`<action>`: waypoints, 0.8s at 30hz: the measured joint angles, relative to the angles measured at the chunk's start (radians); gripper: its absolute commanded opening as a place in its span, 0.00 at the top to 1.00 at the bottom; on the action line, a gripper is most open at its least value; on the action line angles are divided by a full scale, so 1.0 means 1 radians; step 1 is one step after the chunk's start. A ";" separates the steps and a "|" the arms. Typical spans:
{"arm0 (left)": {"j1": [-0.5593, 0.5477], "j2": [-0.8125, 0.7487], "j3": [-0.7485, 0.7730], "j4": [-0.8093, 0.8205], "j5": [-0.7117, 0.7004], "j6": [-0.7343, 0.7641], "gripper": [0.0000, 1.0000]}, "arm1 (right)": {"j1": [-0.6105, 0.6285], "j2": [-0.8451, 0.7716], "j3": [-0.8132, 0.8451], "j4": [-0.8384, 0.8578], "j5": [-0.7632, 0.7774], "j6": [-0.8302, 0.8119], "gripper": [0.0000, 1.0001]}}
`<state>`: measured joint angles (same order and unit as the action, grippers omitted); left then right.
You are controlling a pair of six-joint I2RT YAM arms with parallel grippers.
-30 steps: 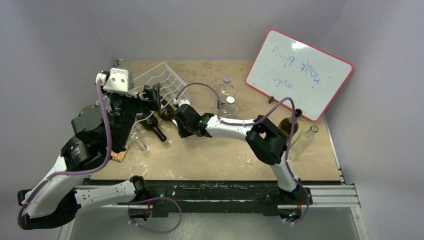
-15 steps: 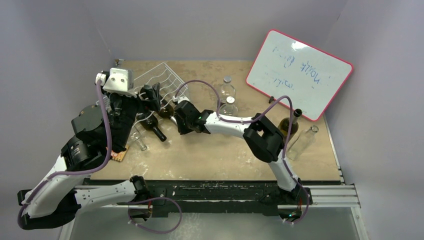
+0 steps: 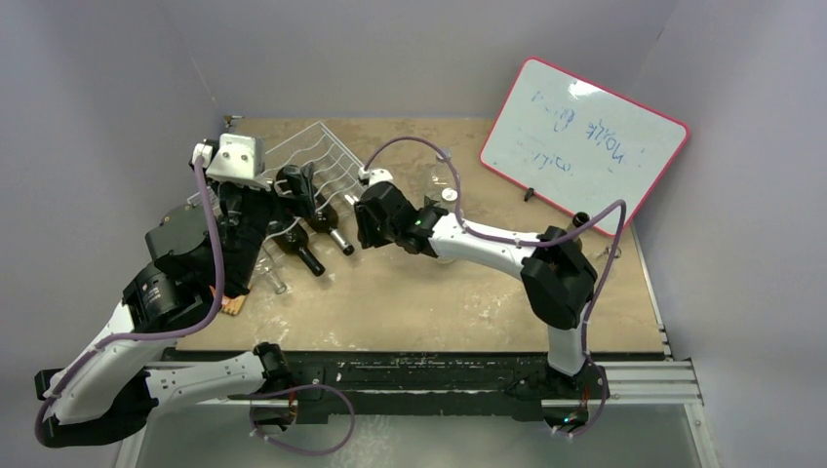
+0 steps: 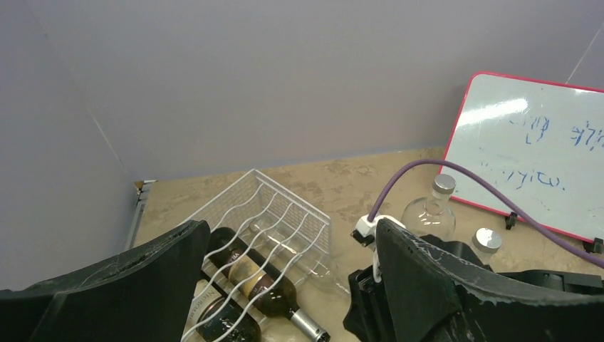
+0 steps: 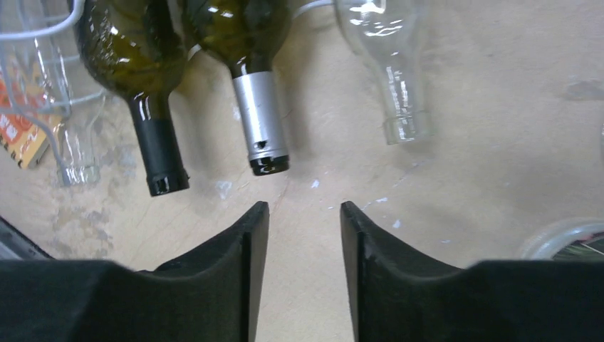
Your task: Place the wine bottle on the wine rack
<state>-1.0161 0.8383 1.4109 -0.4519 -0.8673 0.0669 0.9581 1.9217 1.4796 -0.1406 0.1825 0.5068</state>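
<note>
Two lie side by side in the wine rack (image 4: 288, 205), necks jutting over the surface (image 5: 441, 171): black-capped bottle (image 5: 120, 50) and silver-capped wine bottle (image 5: 241, 32), its cap just clear of the narrowly parted, empty right hand (image 5: 304, 209); left hand (image 4: 289, 226) wide, empty, above rack.

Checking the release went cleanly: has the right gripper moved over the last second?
Yes. In the top view the right gripper rose up and off the silver-necked bottle.

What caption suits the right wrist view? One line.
Open right gripper faces the necks of a black-capped bottle, a silver-capped bottle and a clear bottle.
</note>
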 measured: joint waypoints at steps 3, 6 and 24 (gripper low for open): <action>0.000 0.000 -0.001 0.000 0.000 -0.001 0.12 | -0.020 -0.011 0.000 -0.023 0.028 0.013 0.64; 0.000 0.000 -0.001 0.000 -0.001 -0.001 0.12 | -0.043 0.002 0.000 -0.062 0.046 0.021 0.64; 0.000 0.000 -0.018 -0.001 -0.005 -0.005 0.12 | -0.096 0.276 0.270 -0.196 0.021 -0.014 0.69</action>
<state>-1.0161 0.8383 1.3930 -0.4526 -0.8726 0.0624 0.8623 2.1975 1.7496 -0.3363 0.2039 0.4923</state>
